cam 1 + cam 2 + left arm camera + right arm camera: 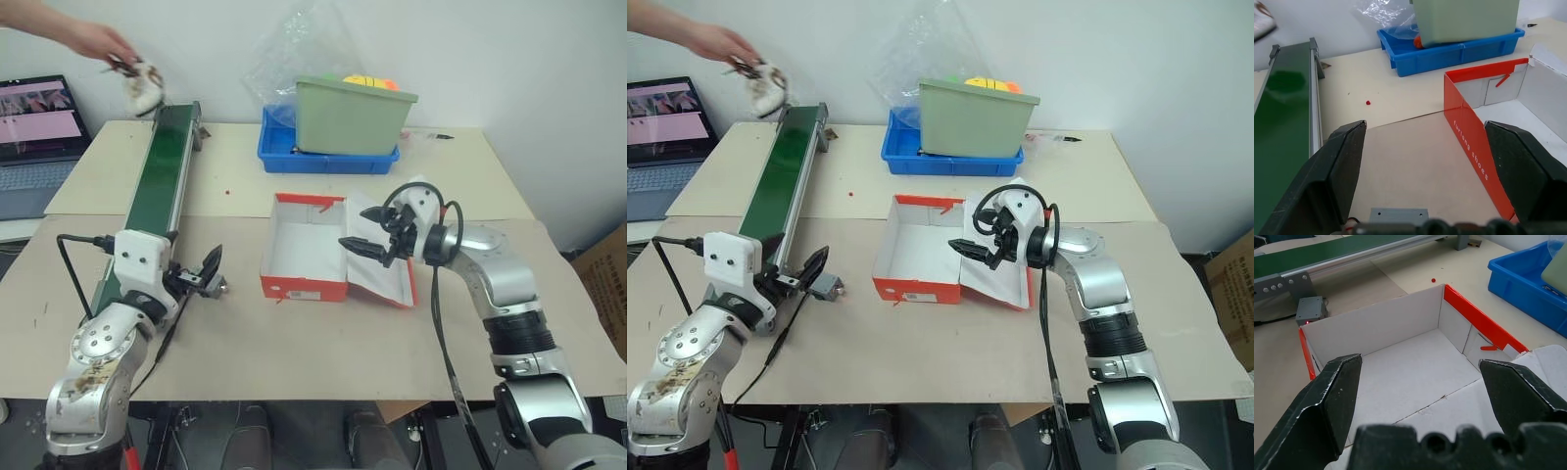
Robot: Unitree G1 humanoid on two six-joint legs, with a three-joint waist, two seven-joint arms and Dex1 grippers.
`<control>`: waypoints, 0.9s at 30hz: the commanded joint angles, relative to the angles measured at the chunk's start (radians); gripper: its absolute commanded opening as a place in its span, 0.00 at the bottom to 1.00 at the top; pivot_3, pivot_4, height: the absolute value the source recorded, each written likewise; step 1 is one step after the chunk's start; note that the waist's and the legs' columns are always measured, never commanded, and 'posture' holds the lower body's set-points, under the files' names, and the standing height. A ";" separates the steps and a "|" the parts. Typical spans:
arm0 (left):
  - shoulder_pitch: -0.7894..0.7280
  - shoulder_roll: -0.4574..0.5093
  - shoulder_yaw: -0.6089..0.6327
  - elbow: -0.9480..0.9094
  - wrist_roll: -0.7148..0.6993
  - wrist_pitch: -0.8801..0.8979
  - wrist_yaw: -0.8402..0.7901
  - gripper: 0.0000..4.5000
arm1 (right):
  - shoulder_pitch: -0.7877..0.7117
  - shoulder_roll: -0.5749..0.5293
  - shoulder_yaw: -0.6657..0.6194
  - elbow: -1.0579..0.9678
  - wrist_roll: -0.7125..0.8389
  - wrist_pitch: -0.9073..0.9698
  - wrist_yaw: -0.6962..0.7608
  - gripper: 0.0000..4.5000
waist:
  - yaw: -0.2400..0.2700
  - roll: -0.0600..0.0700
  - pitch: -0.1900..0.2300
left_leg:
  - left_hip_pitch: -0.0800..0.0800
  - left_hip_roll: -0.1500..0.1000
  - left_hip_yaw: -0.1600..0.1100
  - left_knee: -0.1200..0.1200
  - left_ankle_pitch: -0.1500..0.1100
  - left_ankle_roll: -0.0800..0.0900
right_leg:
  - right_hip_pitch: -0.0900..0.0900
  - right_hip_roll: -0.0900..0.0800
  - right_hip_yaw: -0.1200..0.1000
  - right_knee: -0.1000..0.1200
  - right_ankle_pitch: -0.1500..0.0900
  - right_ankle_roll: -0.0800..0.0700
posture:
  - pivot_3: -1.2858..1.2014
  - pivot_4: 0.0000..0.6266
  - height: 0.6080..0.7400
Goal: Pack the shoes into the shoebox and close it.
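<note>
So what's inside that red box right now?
Nothing: the shoebox lies open with its white floor bare in the right wrist view. A person's hand holds a shoe above the far end of the green conveyor. The near wall hides a strip of floor.

Silver arms, white wrist housings, black cables, black-fingered right gripper [364, 228].

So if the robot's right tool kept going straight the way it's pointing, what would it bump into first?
Most likely the shoebox. The right tool hangs open over the folded-out lid beside the box's open top, pointing slightly downward toward its white inside. Going straight on, it would probably meet the box's floor or far wall first, though depth is hard to judge.
</note>
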 commanded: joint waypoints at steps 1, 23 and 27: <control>-0.016 0.013 0.050 0.025 0.024 -0.025 0.021 0.92 | -0.009 0.019 -0.011 -0.051 0.019 -0.004 -0.023 0.99 | -0.001 0.000 0.000 | 0.000 0.000 0.000 0.000 0.000 0.000 | 0.000 0.000 0.000 0.000 0.000 0.000 | 0.52 0.24 1.00; -0.009 -0.064 0.230 0.061 0.070 -0.024 0.209 0.92 | -0.042 0.133 0.060 -0.158 0.116 0.054 0.014 0.99 | 0.000 0.000 0.000 | 0.000 0.000 0.000 0.000 0.000 0.000 | 0.000 0.000 0.000 0.000 0.000 0.000 | 0.52 0.24 1.00; -0.050 -0.064 0.251 0.112 0.064 -0.026 0.227 0.92 | -0.042 0.132 0.061 -0.158 0.124 0.058 0.009 0.99 | 0.000 0.000 0.000 | 0.000 0.000 0.000 0.000 0.000 0.000 | 0.000 0.000 0.000 0.000 0.000 0.000 | 0.52 0.24 1.00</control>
